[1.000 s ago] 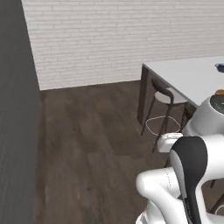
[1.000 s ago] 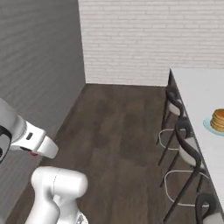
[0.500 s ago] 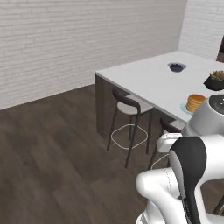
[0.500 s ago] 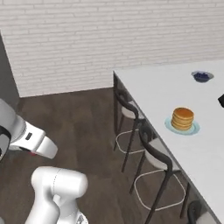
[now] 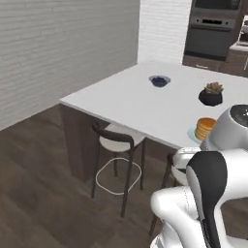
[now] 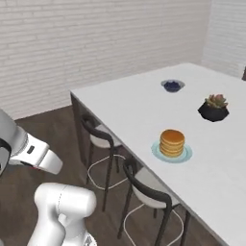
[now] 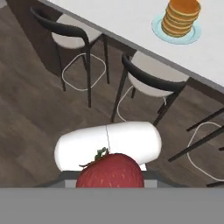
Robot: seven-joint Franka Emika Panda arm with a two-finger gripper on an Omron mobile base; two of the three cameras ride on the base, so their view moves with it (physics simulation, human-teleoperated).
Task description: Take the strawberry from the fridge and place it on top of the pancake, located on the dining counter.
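The strawberry fills the bottom centre of the hand view, bright red with a green cap, close to the camera. My gripper is shut on it, and the fruit hides the finger tips. The pancake is a golden stack on a pale blue-green plate, near the stool-side edge of the white dining counter. In the hand view the pancake lies at the top right, well apart from the strawberry. From the left base view the pancake peeks out beside my arm. The fridge is out of view.
Dark-framed stools stand along the counter's near edge. A bowl of blueberries and a dark potted plant sit further back on the counter. Wall ovens stand at the far right. Dark wood floor lies below me.
The base has turned and driven, so both base views have swung. The dining counter, stools and pancake now fill the views and sit slightly closer than before.
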